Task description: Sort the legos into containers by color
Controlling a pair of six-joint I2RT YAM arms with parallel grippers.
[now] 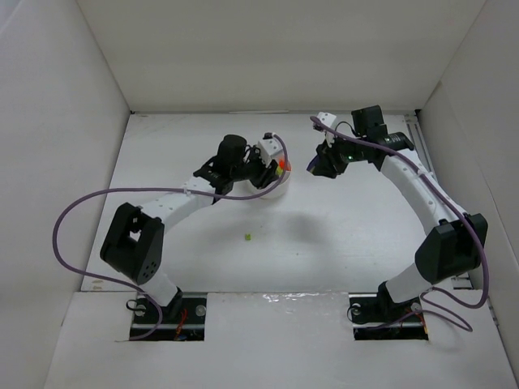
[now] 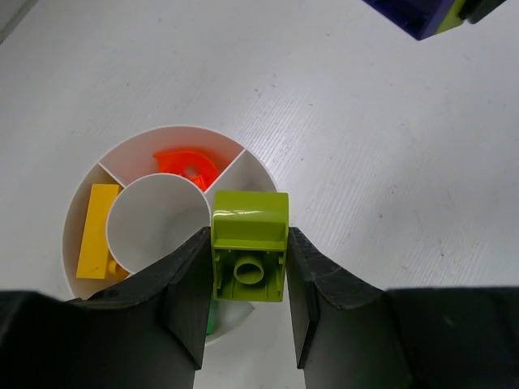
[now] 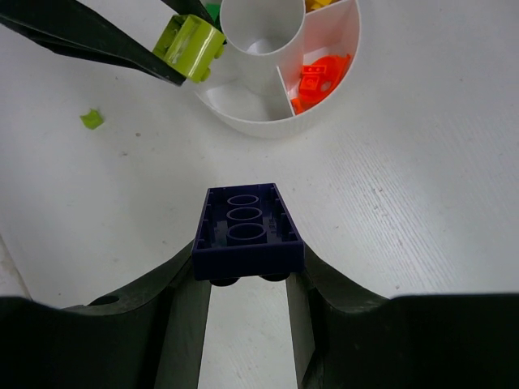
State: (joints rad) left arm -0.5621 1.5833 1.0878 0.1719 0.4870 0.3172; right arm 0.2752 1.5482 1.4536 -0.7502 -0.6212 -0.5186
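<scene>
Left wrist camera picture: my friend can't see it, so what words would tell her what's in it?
The left gripper pinches a lime-green brick over the edge of a round white divided dish. A yellow brick lies in one wedge, an orange-red piece in another, and a dark purple brick pokes in at the top right.
</scene>
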